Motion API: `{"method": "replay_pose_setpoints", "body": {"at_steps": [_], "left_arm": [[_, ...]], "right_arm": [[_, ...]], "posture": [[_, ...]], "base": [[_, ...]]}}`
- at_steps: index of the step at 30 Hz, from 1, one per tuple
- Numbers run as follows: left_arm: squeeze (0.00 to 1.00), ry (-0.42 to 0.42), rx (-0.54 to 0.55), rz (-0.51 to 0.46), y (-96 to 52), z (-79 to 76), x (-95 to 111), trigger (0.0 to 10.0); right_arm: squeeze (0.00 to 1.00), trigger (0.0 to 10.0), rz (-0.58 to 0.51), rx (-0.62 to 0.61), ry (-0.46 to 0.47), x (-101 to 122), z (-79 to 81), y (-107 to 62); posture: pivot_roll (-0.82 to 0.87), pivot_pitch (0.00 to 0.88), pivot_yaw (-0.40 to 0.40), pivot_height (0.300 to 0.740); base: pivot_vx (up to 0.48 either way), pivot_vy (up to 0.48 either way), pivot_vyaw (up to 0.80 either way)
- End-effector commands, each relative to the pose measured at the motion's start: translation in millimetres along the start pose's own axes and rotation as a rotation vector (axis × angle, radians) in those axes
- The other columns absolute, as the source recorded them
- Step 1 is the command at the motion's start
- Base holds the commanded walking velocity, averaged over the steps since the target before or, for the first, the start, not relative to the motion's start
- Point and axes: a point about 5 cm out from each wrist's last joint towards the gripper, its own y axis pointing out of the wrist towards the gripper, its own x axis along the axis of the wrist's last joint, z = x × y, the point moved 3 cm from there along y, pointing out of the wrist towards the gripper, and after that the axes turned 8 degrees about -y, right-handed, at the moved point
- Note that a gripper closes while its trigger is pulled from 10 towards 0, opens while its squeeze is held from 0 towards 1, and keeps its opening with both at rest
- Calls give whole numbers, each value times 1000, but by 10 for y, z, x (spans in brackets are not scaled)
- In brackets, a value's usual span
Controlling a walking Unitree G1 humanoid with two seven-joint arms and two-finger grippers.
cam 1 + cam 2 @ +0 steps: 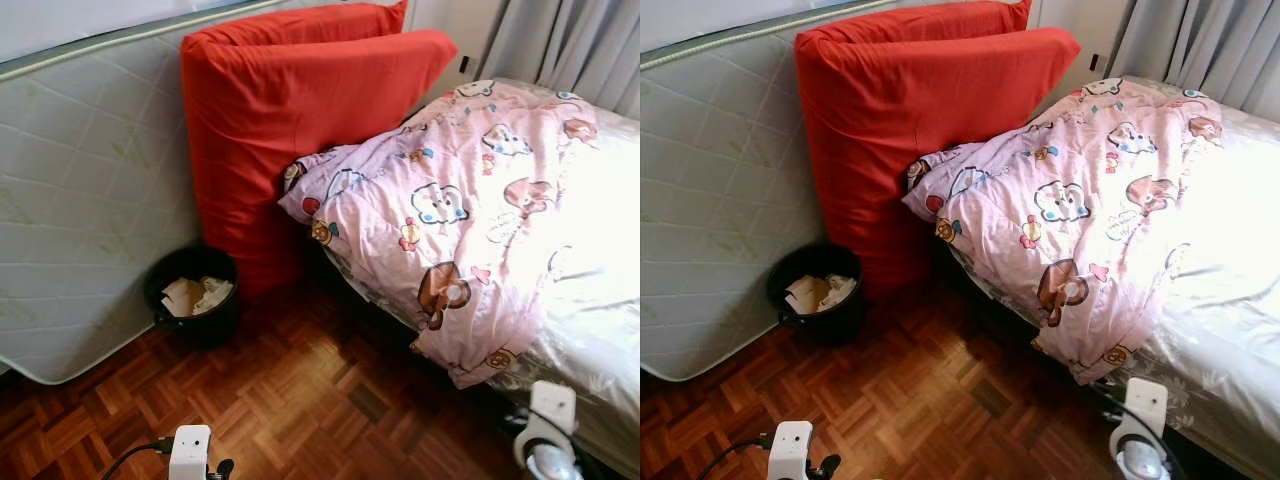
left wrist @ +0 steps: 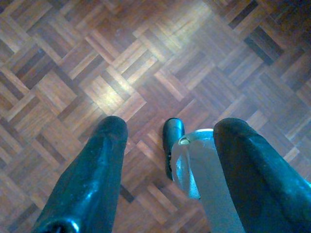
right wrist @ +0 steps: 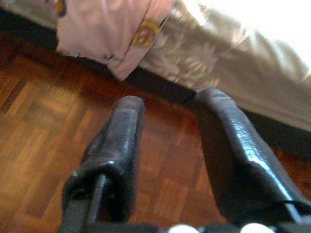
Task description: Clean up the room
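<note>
Left eye view — pink quilt [image 1: 450, 215] runs lengthwise, corner drooping floorward.

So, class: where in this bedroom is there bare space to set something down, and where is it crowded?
Free: the parquet floor between the black bin and the bed, and the bare sheet on the bed's right side. Crowded: the bed's near corner under the pink quilt, and the wall side, where the red cushions and upright mattress hem in the bin.

A pink cartoon-print quilt [image 1: 450, 210] lies rumpled across the bed [image 1: 600, 330], its corner drooping over the edge toward the parquet floor [image 1: 300, 400], with a black bin [image 1: 193, 296] holding crumpled paper at nine o'clock of it.
</note>
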Motion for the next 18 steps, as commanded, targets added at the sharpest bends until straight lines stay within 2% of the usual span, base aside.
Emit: {"method": "replay_pose_setpoints", "body": {"at_steps": [1, 2, 3, 6, 9, 18], "left_arm": [[0, 14, 0, 22, -13, 29, -48, 10000], [0, 13, -1, 22, -12, 28, -47, 10000], [0, 10, 0, 24, -12, 27, -48, 10000], [0, 0, 3, 25, -10, 25, -49, 10000], [0, -5, -1, 35, -9, 24, -56, 10000], [0, 9, -7, 68, -10, 23, -93, 10000]], "right_arm": [[0, 10000, 35, 93, -56, -119, 175, -39], [0, 10000, 56, 150, -152, -210, 275, -75], [0, 10000, 97, 202, -208, -356, 364, -131], [0, 10000, 173, 246, -58, -560, 522, -232], [0, 10000, 183, 257, 13, -595, 669, -283], [0, 10000, 236, 280, 34, -720, 662, -328]], "posture": [[135, 66, -36, 740], [137, 66, -37, 740], [142, 67, -37, 740], [165, 66, -35, 740], [143, 68, -22, 740], [136, 27, -20, 740]], "base": [[0, 0, 0], [0, 0, 0], [0, 0, 0], [0, 0, 0], [0, 0, 0], [0, 0, 0]]}}
